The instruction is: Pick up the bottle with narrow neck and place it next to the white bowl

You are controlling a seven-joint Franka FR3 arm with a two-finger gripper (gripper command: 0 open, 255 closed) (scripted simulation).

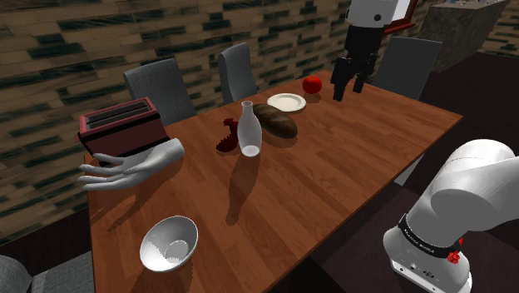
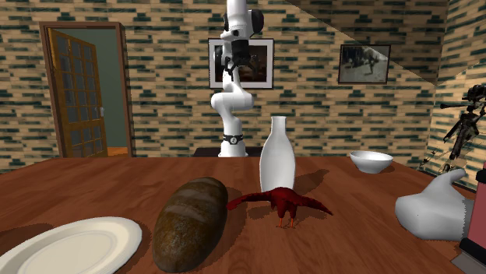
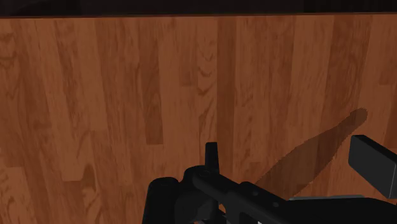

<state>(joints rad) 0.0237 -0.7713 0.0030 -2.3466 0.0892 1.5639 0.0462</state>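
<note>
Bottle [image 1: 249, 129]: white, narrow neck over a wider round body. It stands upright near the middle of the wooden surface [image 1: 349, 158], with its long axis vertical, neck and mouth pointing straight up, base flat on the wood.

Neighbours, shoulder view: brown loaf [image 1: 276, 121] just beside the bottle on its right, and a small red figure [image 1: 226, 137] close on its left. The second exterior view shows the red figure [image 2: 284, 204] in front of the bottle's base and the loaf [image 2: 191, 222] to that view's left.

White bowl [image 1: 169, 243]: upright near the surface's near-left corner in the shoulder view, well apart from the bottle. A white hand-shaped model [image 1: 133, 169] and a red toaster [image 1: 123, 126] lie beyond the bowl, along the left edge.

Fingers [image 1: 338, 86]: black, spread apart, nothing between them. They hang high up on the robot's side of the surface, away from a red fruit [image 1: 312, 83] and a white plate [image 1: 286, 102], well apart from the bottle.
</note>
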